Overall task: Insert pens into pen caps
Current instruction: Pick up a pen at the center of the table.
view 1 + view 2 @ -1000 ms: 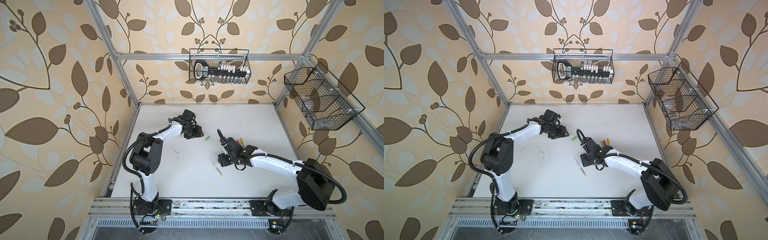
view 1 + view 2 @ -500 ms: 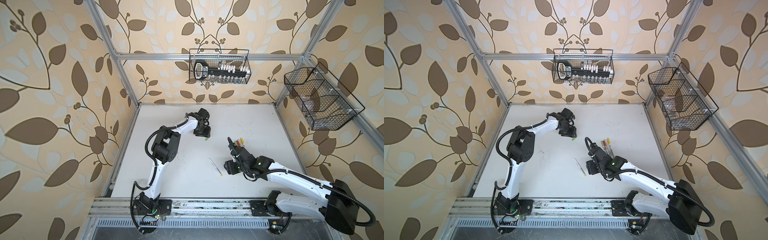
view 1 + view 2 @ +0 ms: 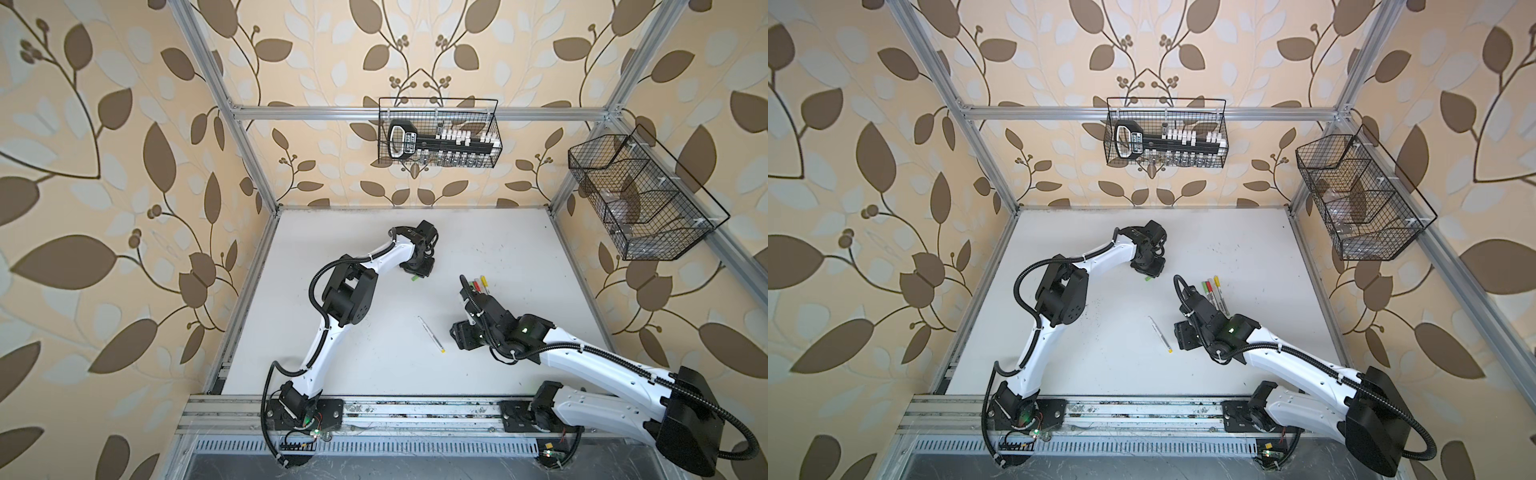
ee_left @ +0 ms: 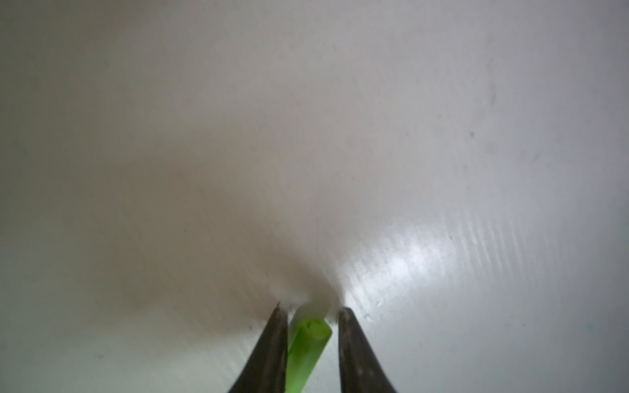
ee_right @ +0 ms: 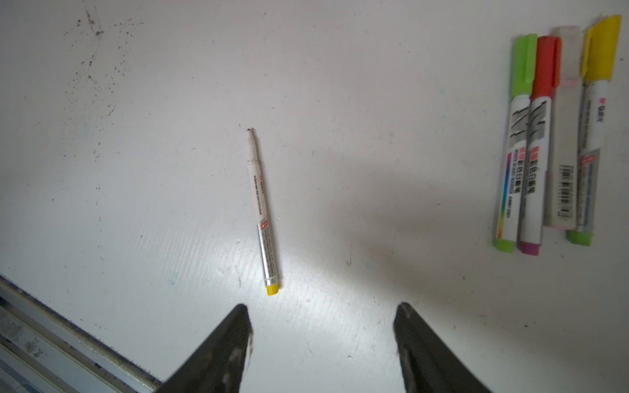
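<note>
Left gripper (image 4: 311, 313) straddles the green cap (image 4: 308, 350); whether it grips yet is unclear. Right gripper (image 5: 321, 316) gapes empty near the pen (image 5: 262, 211), which it must grasp next.

One uncapped pen (image 5: 262, 211) lies alone. Well apart from it, four capped pens lie side by side in a row: a green-capped pen (image 5: 517, 143), a red-capped pen (image 5: 539, 153), a pale-capped pen (image 5: 563, 153) and a yellow-capped pen (image 5: 590, 129). One loose green cap (image 4: 306, 354) lies near it. Two wire baskets hang beyond it: the back basket (image 3: 384, 124) and the side basket (image 3: 673, 232). Two arms flank it: the left arm (image 3: 353, 291) and the right arm (image 3: 582, 357).
</note>
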Action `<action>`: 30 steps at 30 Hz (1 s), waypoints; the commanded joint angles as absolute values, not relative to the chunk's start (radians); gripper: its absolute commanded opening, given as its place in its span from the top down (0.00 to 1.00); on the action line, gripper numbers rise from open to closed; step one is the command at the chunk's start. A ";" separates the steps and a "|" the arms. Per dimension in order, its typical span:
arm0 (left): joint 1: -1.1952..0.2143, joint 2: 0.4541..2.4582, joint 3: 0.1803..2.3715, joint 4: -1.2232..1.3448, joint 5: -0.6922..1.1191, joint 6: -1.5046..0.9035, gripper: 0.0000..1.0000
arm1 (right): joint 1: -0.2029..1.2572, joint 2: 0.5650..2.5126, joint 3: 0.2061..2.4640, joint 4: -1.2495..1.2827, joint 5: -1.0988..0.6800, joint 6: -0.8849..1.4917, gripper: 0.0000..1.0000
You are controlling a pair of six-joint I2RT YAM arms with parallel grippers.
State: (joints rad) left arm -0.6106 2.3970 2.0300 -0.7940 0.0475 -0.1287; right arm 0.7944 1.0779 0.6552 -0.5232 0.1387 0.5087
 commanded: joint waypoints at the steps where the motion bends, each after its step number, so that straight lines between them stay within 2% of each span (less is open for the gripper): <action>1: -0.623 2.425 2.012 -0.883 -0.042 -0.119 0.76 | 0.795 1.067 0.635 -0.536 0.146 0.511 0.31; 17: -0.637 2.319 1.866 -0.864 -0.114 -0.130 0.89 | 0.810 1.181 0.638 -0.418 0.114 0.516 0.31; 24: -0.631 2.232 1.795 -0.845 -0.074 -0.143 0.90 | 0.814 1.258 0.649 -0.353 0.049 0.487 0.31; 30: -0.589 2.123 1.670 -0.802 0.035 -0.180 0.91 | 0.865 1.394 0.705 -0.342 0.040 0.447 0.32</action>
